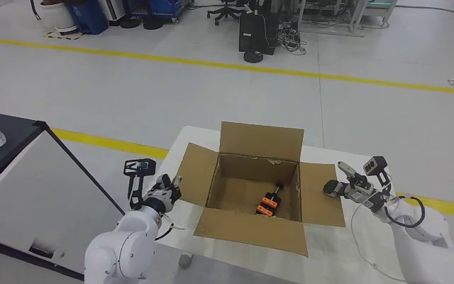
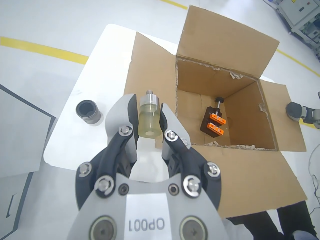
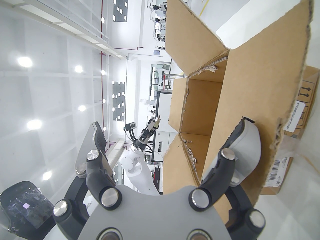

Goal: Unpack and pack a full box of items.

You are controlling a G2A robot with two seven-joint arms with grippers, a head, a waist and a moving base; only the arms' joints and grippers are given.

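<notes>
- White table (image 2: 82,76) carries an open box (image 1: 261,142); a clamp (image 2: 213,123) lies inside.
- Left gripper (image 2: 147,102) grips a yellowish cylinder (image 2: 149,119) beside the box's left flap.
- Right gripper (image 3: 171,123) gapes wide, empty, by the right flap.

Top camera looking down, wrist cameras close on opposite sides, all sharing the box (image 1: 261,140)

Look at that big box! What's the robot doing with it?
The robot is working at an open cardboard box on a white table. Its left gripper has its jaws shut on a yellowish cylinder with a metal cap, held up beside the box. A black and orange clamp lies at the bottom of the box, and a black ring stands on the table. The right gripper is at the box's other side, jaws open.
</notes>
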